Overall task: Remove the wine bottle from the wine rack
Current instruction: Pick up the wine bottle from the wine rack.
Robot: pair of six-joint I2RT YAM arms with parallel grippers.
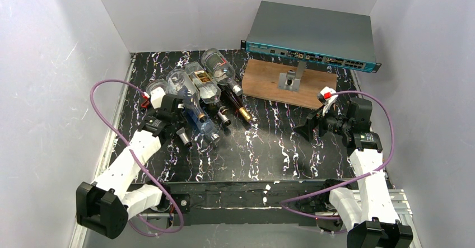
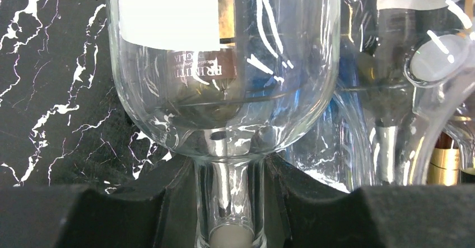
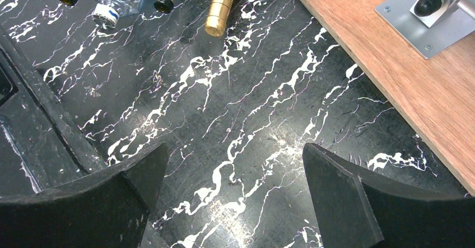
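A clear wine bottle (image 2: 224,80) with a white and a brown label lies leftmost in a row of bottles on the wine rack, whose thin black wire (image 2: 369,88) shows through the glass. My left gripper (image 2: 229,167) is shut on this bottle's neck, a black pad pressing on each side just below the shoulder. In the top view the left gripper (image 1: 169,107) sits over the row's left end and hides most of that bottle. My right gripper (image 3: 235,192) hangs open over bare marbled table, nothing between its fingers (image 3: 347,197); in the top view the right gripper (image 1: 309,129) is right of the bottles.
Several other bottles (image 1: 204,88) lie beside the held one, necks toward the arms, one with a gold cap (image 3: 218,10). A brown wooden board (image 1: 288,83) with a metal bracket (image 1: 291,79) lies at the back right. A teal network switch (image 1: 313,35) stands behind it.
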